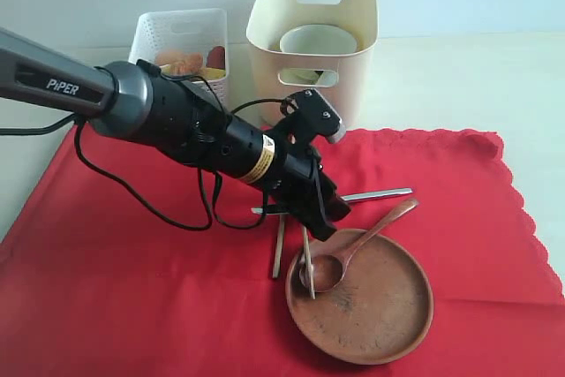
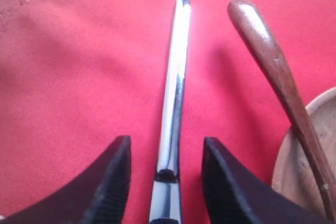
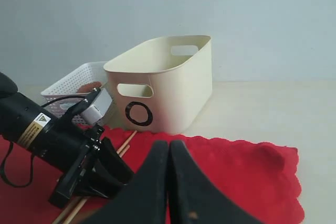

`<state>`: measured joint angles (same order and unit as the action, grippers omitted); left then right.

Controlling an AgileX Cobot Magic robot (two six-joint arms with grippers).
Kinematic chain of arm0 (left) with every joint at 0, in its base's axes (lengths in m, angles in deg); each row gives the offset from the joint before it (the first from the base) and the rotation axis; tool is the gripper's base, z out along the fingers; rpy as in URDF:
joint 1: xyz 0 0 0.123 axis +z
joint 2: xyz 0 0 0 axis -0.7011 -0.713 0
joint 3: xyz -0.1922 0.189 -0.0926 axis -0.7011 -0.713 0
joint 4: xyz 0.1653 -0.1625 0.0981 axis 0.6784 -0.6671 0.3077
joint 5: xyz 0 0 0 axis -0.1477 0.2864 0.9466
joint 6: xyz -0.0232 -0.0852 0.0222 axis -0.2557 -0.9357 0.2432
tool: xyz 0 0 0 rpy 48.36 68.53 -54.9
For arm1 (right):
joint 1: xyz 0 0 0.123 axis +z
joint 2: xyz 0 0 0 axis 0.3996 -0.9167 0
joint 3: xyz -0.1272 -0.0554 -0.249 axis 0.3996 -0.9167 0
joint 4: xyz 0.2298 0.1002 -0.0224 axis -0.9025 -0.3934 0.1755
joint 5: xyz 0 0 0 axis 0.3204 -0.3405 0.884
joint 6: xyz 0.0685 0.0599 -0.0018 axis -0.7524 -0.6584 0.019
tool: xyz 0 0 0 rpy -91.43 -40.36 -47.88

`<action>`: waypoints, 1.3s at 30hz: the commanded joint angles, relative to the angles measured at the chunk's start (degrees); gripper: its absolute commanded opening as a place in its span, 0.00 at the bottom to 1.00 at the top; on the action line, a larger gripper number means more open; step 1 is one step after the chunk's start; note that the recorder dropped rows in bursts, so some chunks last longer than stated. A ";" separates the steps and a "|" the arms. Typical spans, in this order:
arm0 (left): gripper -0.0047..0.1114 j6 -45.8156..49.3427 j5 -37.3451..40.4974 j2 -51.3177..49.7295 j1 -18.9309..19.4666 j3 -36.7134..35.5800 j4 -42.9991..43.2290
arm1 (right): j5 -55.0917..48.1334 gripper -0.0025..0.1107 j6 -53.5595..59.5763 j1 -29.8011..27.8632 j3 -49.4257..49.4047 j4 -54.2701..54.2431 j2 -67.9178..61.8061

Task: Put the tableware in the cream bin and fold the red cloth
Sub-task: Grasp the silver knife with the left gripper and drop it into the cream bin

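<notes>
Pale counter point(image 1: 459, 68), red cloth point(image 1: 106, 289) spread flat w/ tableware on it, so no folding yet. Your left gripper point(image 2: 166, 145) is low over the cloth, jaws part open either side of the knife point(image 2: 177, 66), not touching. Lined up for a pinch, I'd judge. Right gripper point(image 3: 168, 150) pressed closed, empty, parked clear. Bowl point(image 1: 318, 40) sits in cream bin point(image 1: 265, 77) behind cloth. Spoon point(image 1: 353, 249) rests in plate point(image 1: 380, 315), chopsticks point(image 1: 279, 249) at its rim.

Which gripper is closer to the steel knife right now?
Left. The left gripper straddles the steel knife, an open jaw on either side. The right gripper is shut and well back from it, outside the exterior view.
</notes>
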<state>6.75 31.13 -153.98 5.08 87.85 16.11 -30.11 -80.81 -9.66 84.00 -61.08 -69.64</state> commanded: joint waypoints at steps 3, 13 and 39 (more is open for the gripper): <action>0.17 0.14 0.90 -0.01 -0.10 -0.06 -0.38 | 0.06 0.02 -0.08 0.12 -0.24 0.09 0.43; 0.04 -0.13 0.79 2.17 -0.10 -0.06 -0.38 | 0.06 0.02 -0.08 0.12 -0.24 0.09 0.43; 0.04 -0.37 26.42 17.48 0.14 9.18 -3.49 | 0.06 0.02 -0.08 0.12 -0.24 0.09 0.43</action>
<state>6.75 53.56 -136.48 5.08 94.73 14.07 -30.11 -80.81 -9.66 84.00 -61.08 -69.64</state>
